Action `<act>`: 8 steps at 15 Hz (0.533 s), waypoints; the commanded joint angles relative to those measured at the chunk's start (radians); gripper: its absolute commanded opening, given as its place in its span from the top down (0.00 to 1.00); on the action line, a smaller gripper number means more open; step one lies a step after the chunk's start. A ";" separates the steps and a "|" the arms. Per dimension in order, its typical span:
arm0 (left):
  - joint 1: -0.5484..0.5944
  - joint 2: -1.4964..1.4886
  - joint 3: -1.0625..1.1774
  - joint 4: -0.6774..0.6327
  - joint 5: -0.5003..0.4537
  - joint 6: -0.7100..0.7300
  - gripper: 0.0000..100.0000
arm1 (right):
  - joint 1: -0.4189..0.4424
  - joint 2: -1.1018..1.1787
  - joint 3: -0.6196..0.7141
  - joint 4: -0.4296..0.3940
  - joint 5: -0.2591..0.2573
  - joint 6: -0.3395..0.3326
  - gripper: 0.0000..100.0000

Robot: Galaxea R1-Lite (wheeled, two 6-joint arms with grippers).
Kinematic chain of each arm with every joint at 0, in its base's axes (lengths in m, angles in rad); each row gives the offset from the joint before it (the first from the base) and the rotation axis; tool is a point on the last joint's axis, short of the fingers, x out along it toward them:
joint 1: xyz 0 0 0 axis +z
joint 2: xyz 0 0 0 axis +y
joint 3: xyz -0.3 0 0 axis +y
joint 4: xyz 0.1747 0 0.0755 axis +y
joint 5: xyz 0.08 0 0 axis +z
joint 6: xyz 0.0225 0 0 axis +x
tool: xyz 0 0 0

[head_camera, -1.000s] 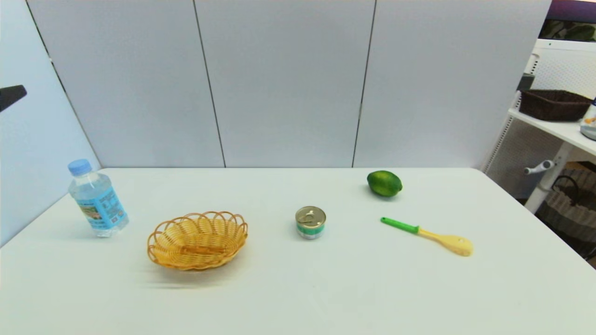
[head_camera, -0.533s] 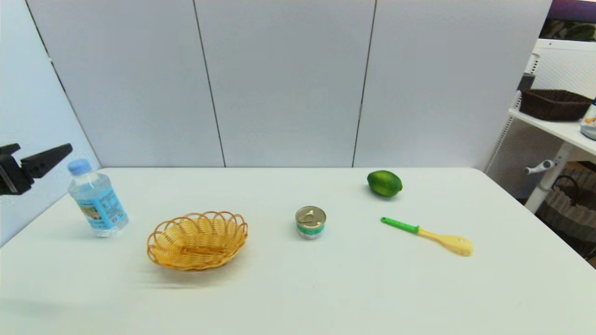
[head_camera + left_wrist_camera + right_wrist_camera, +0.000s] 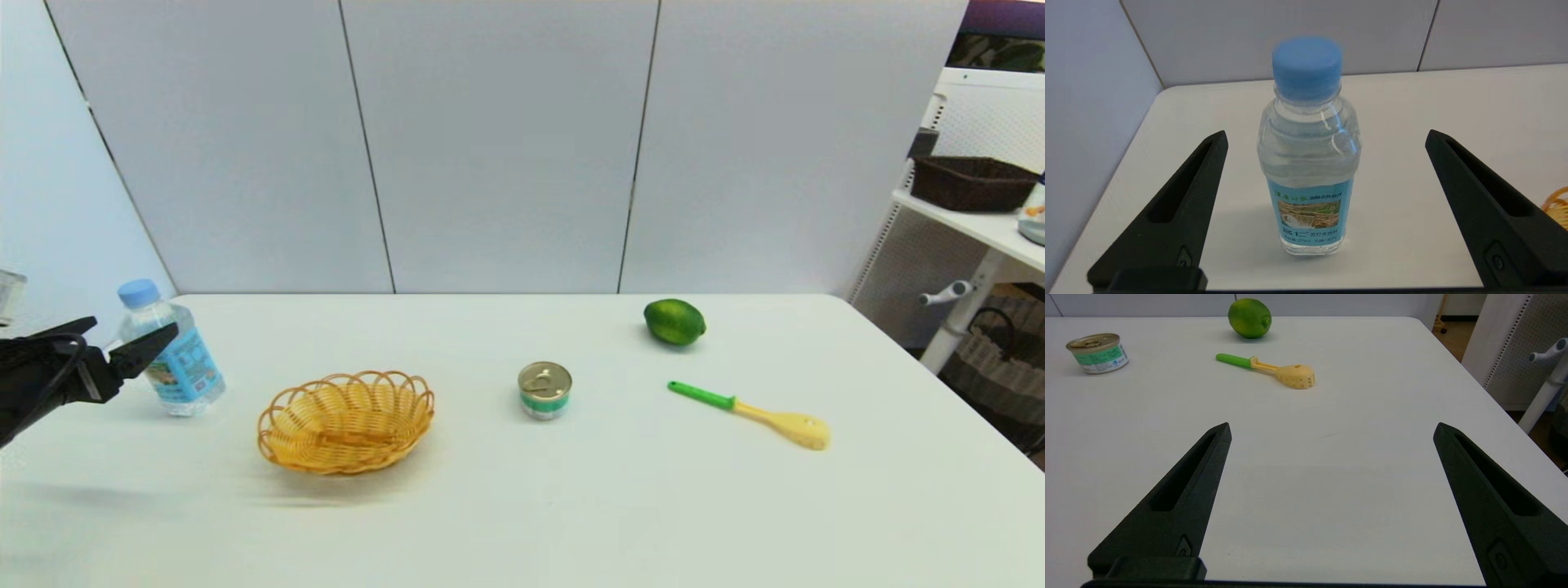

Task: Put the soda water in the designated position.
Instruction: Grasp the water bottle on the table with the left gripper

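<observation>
I am reaching for the soda water (image 3: 1309,163). It stands upright between my left gripper (image 3: 1325,136)'s wide-open jaws, not touched yet. Next I push in and squeeze it. The basket (image 3: 346,420) sits just past one finger. The can (image 3: 544,390) is far off. My right gripper (image 3: 1331,430) waits, open and empty.

The left gripper (image 3: 126,339) reaches in low at the far left of the table, its fingers spread wide apart. The right gripper (image 3: 1331,430) hovers at the near right, fingers also wide apart.
</observation>
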 commanded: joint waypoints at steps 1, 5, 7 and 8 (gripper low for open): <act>0.000 0.173 -0.017 -0.135 -0.007 -0.005 0.00 | 0.001 -0.002 0.001 0.000 0.000 0.001 0.00; -0.003 0.240 -0.080 -0.166 -0.033 -0.010 0.00 | 0.000 -0.002 -0.001 0.000 0.000 -0.001 0.00; -0.003 0.257 -0.097 -0.172 -0.035 -0.036 0.00 | 0.000 0.001 -0.001 0.000 0.000 0.001 0.00; -0.005 0.265 -0.117 -0.187 -0.035 -0.065 0.00 | 0.000 -0.002 0.001 0.000 0.000 -0.001 0.00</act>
